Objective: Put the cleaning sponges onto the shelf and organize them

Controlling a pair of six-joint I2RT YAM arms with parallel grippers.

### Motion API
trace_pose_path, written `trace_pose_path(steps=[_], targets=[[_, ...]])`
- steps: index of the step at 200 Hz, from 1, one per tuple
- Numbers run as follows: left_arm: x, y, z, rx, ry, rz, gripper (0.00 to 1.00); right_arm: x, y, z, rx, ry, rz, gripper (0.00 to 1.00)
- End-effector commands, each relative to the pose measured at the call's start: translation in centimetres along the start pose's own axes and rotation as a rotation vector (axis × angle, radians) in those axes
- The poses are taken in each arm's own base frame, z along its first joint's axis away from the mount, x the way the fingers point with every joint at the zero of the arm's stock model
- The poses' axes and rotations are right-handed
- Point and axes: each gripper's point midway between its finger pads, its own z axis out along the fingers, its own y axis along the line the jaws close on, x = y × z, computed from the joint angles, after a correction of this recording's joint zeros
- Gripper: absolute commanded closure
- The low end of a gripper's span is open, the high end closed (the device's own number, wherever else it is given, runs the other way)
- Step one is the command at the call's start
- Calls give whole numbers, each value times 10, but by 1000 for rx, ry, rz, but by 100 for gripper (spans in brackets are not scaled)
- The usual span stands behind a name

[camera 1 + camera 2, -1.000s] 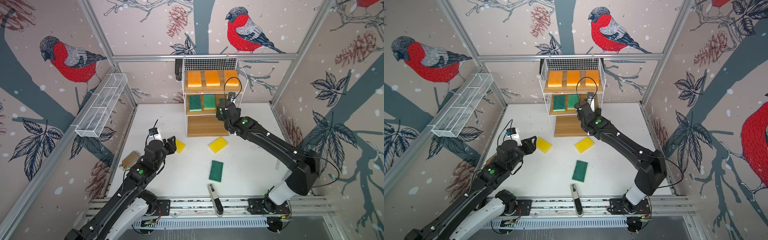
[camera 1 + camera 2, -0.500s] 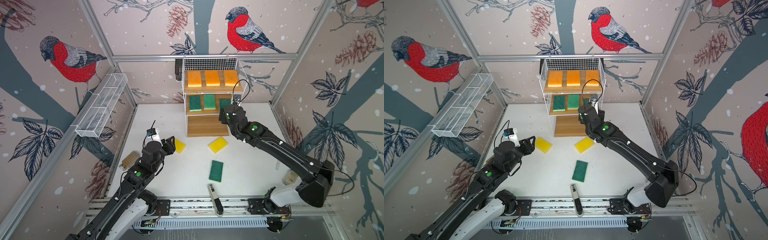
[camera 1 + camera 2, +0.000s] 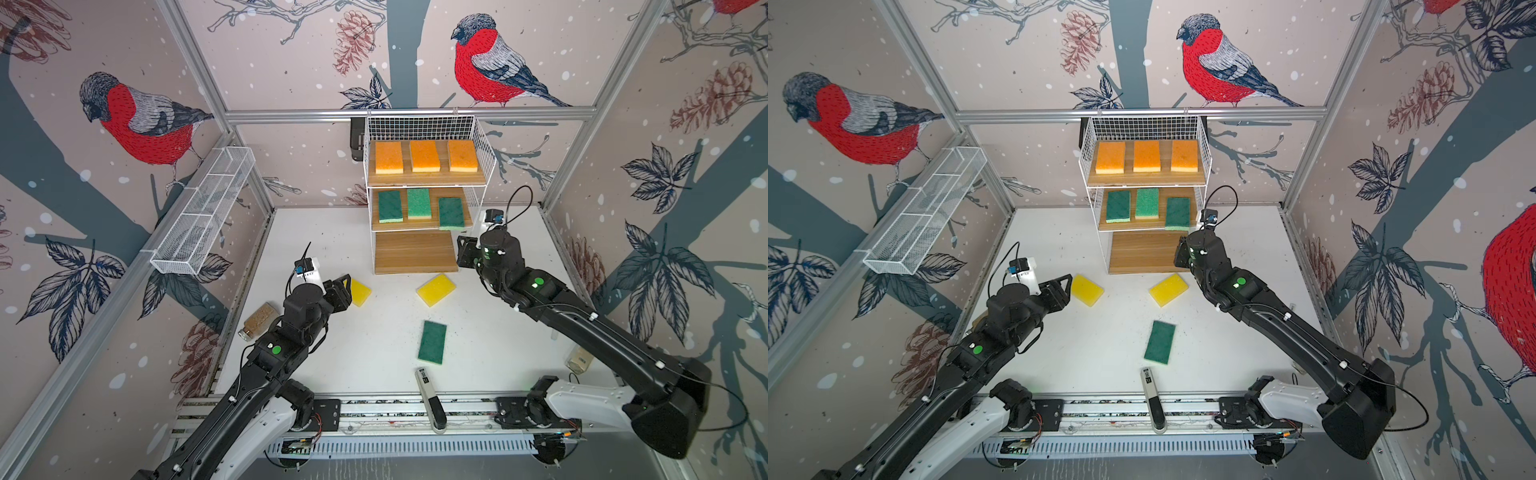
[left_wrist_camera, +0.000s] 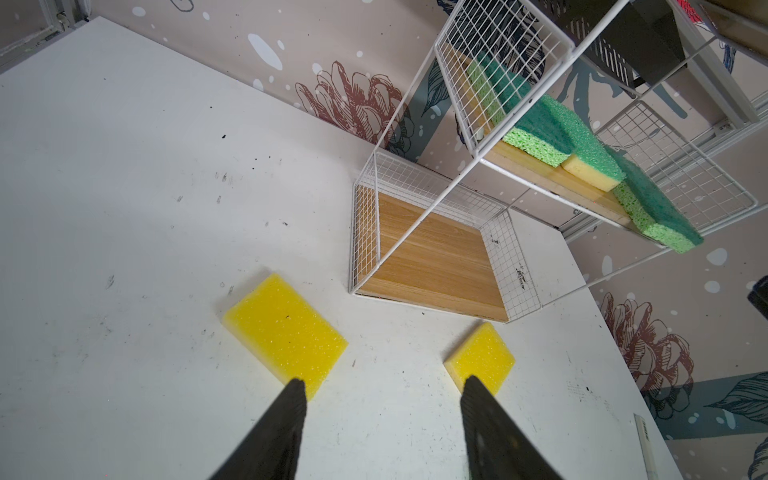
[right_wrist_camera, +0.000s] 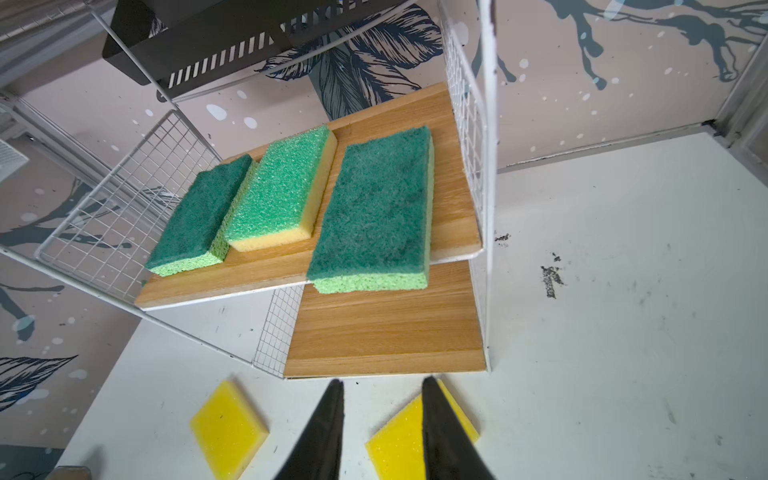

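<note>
The shelf (image 3: 419, 124) stands at the back, with three orange sponges (image 3: 424, 156) on its top board and three green sponges (image 3: 419, 203) on the middle one. The rightmost green sponge (image 5: 374, 212) overhangs that board's front edge. The bottom board (image 3: 415, 251) is bare. On the table lie two yellow sponges (image 3: 360, 292) (image 3: 436, 289) and a green sponge (image 3: 432, 341). My left gripper (image 4: 383, 381) is open and empty, one finger over the left yellow sponge (image 4: 286, 332). My right gripper (image 5: 384, 380) hangs right of the bottom board, open narrowly, holding nothing.
A long white mesh trough (image 3: 203, 212) hangs on the left wall. A jar of brown grains (image 3: 257, 321) lies at the table's left edge, and a small bottle (image 3: 578, 360) lies at its right edge. A white-and-black handheld device (image 3: 430, 399) lies at the front edge.
My right gripper has pulled back and down from the middle board, leaving the third green sponge there, and its jaws have narrowed. The left arm has barely moved.
</note>
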Motion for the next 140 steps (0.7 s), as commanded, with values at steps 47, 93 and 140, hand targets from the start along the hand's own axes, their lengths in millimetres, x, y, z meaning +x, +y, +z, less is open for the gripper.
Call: trace_pose_path(steps=[47,93,140], targets=[[-7,-2,0,11,-40,1,40,-9,15,19,-156,-2,132,90],[-9,-1,2,2,-50,13,39,-5,15,35,-137,27,143,96],[-8,0,5,-5,-50,21,39,-11,10,42,-119,3,160,97]])
